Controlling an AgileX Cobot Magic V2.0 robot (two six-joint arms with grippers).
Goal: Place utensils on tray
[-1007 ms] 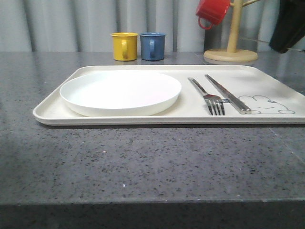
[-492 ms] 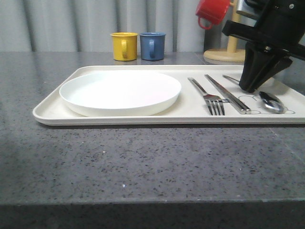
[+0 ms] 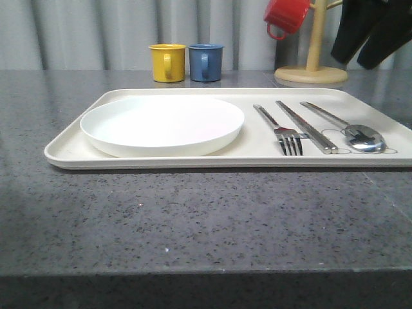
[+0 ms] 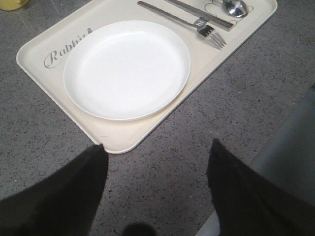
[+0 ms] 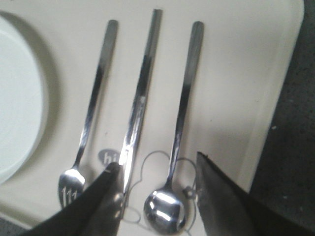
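We saw fork (image 3: pixel 282 127), chopsticks (image 3: pixel 307 125) and spoon (image 3: pixel 351 129) laid parallel on the tray (image 3: pixel 71 145), right of the plate (image 3: pixel 162 124), our right hand (image 5: pixel 156 196) spread empty above.

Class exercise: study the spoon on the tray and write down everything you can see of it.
The spoon is shiny silver metal with a long, slim, flat handle and an oval bowl that mirrors its surroundings. It lies flat on the cream tray, rightmost of three utensils, beside the chopsticks without touching them. Its bowl points toward the tray's near edge and rests over the printed bunny drawing. Nothing grips it; the right gripper's jaws hang open above it.
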